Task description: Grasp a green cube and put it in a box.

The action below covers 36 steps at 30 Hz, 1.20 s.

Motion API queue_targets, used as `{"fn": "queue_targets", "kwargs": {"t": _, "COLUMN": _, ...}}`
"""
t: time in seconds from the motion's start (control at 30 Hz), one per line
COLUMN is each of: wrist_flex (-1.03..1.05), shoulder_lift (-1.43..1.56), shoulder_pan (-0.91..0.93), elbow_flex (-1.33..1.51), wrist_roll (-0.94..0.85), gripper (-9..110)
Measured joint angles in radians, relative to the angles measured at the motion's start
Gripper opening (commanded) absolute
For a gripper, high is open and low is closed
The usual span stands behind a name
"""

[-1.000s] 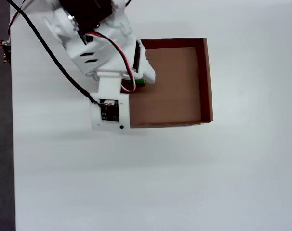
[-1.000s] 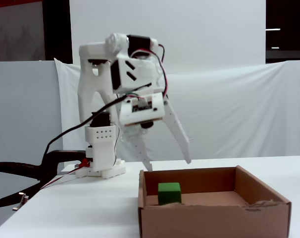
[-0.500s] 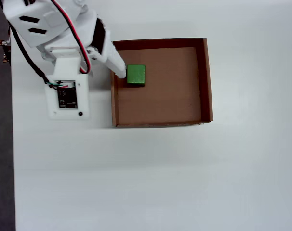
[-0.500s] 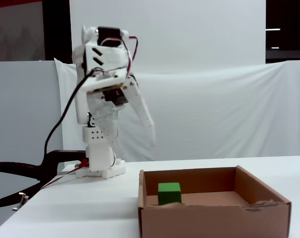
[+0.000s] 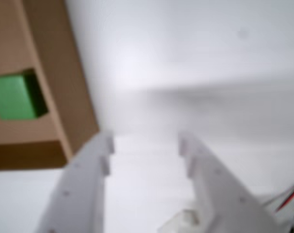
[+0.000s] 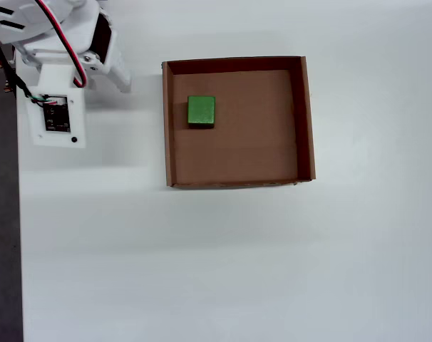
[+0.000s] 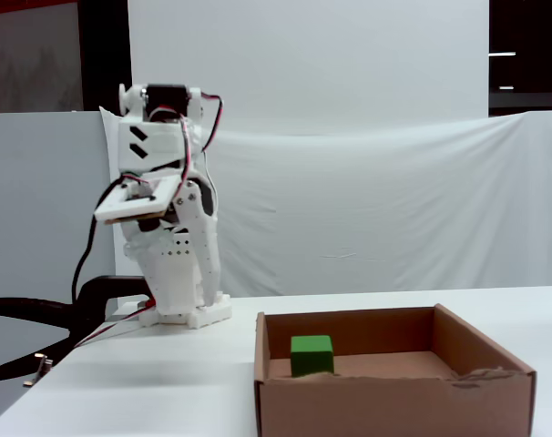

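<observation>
Sitting at nine o'clock inside the box (image 6: 306,121), the green cube (image 6: 201,112) looks light, rigid, graspable across flat opposite faces; gripper (image 5: 146,145) jaws wide, empty

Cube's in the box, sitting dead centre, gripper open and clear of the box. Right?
Not dead centre. In the overhead view the green cube sits in the box near its left wall, toward the upper corner. The rest holds: the gripper is open and clear of the box.
</observation>
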Motion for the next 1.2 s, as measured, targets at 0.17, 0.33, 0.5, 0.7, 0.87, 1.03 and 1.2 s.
{"fn": "queue_targets", "kwargs": {"t": 0.17, "wrist_flex": 0.0, "shoulder_lift": 0.173, "shoulder_pan": 0.052, "elbow_flex": 0.21, "wrist_roll": -0.009, "gripper": 15}}
{"fn": "queue_targets", "kwargs": {"t": 0.33, "wrist_flex": -0.015, "shoulder_lift": 0.314, "shoulder_pan": 0.064, "elbow_flex": 0.348, "wrist_roll": -0.037, "gripper": 15}}
{"fn": "queue_targets", "kwargs": {"t": 0.5, "wrist_flex": -0.023, "shoulder_lift": 0.445, "shoulder_pan": 0.072, "elbow_flex": 0.463, "wrist_roll": -0.061, "gripper": 13}}
{"fn": "queue_targets", "kwargs": {"t": 0.7, "wrist_flex": -0.021, "shoulder_lift": 0.565, "shoulder_pan": 0.087, "elbow_flex": 0.552, "wrist_roll": -0.089, "gripper": 13}}
{"fn": "queue_targets", "kwargs": {"t": 0.87, "wrist_flex": 0.095, "shoulder_lift": 0.653, "shoulder_pan": 0.101, "elbow_flex": 0.58, "wrist_roll": -0.169, "gripper": 13}}
{"fn": "queue_targets", "kwargs": {"t": 1.03, "wrist_flex": 0.152, "shoulder_lift": 0.703, "shoulder_pan": 0.091, "elbow_flex": 0.58, "wrist_roll": -0.179, "gripper": 13}}
{"fn": "queue_targets", "kwargs": {"t": 1.2, "wrist_flex": 0.209, "shoulder_lift": 0.818, "shoulder_pan": 0.092, "elbow_flex": 0.58, "wrist_roll": -0.179, "gripper": 13}}
